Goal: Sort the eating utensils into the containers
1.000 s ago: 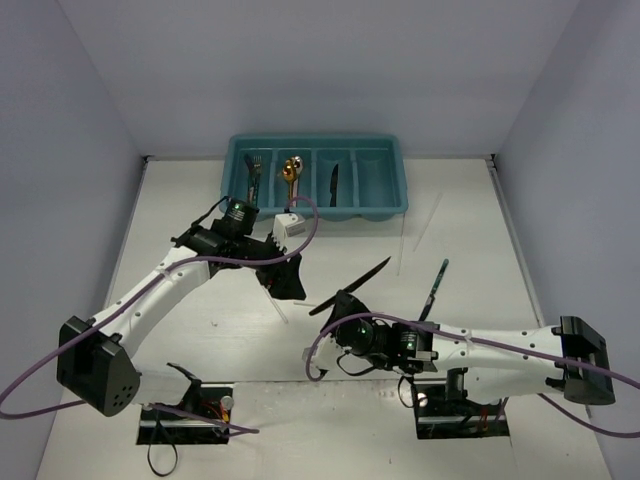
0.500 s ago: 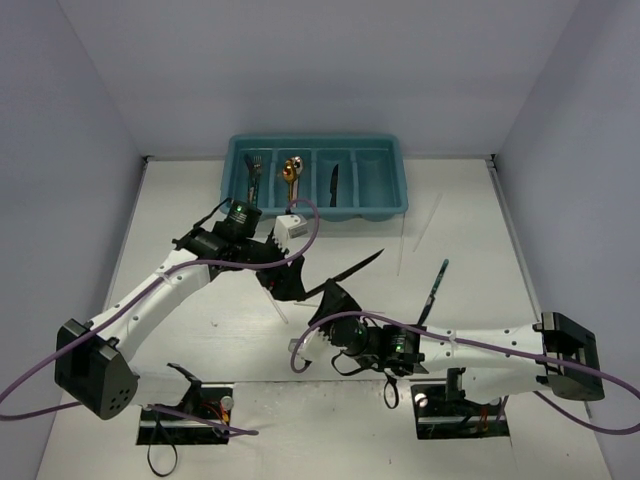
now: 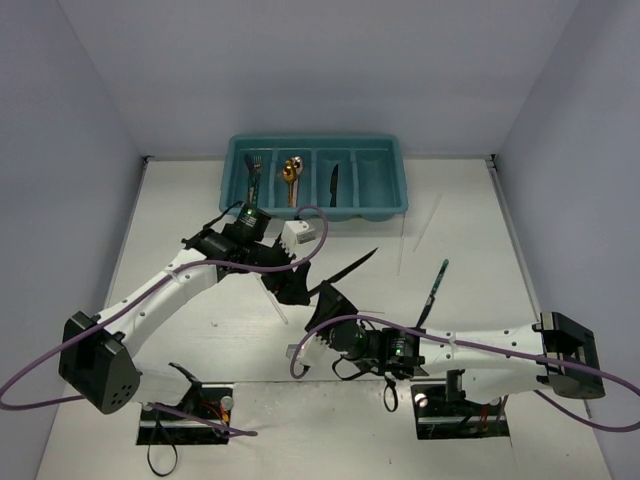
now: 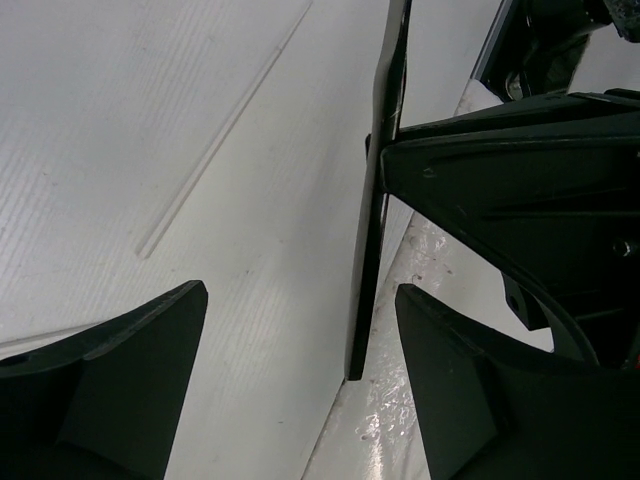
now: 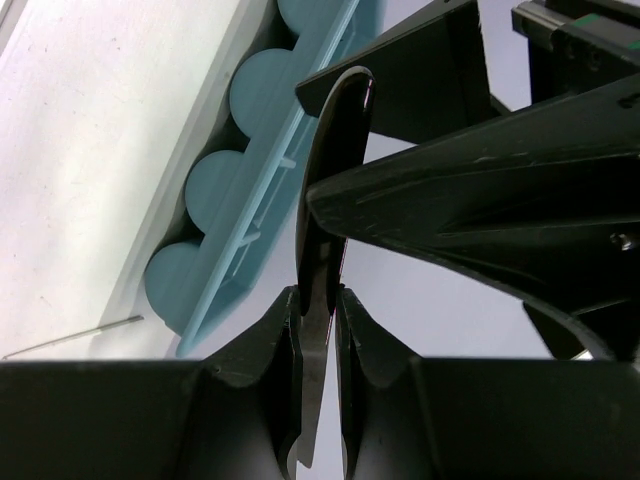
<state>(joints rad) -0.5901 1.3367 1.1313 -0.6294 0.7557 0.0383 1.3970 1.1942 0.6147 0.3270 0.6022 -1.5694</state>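
Top cam: a teal tray (image 3: 340, 213) w/ four long compartments sat at the far side of the white surface (image 3: 520, 270). Counting from the L, the 1st compartment held a fork (image 3: 253, 172), the 2nd a gold spoon (image 3: 290, 172), the 3rd a small black knife (image 3: 333, 183). Mid-surface the two arms met. The R tool (image 3: 328, 298) was clamped on one end of a long black knife (image 3: 355, 265), which pointed toward the far R. The L tool (image 3: 292, 280) sat just beside it. A dark utensil (image 3: 436, 285) and pale sticks (image 3: 429, 222) lay loose on the surface further R. L wrist cam: the L tool's fingers (image 4: 120, 370) stood wide apart, gripping nothing. The long black knife ran btwn them, nearer the finger at frame R, and the R tool's dark body held it from that side. Two pale sticks (image 4: 222, 130) lay on the surface behind. R wrist cam: the R tool's fingers (image 5: 260, 350) were pinched shut on the long black knife, which rose out btwn them. The L tool's dark fingers crossed close by at frame R; whether they touched the knife could not be told. The tray showed side-on at frame L.
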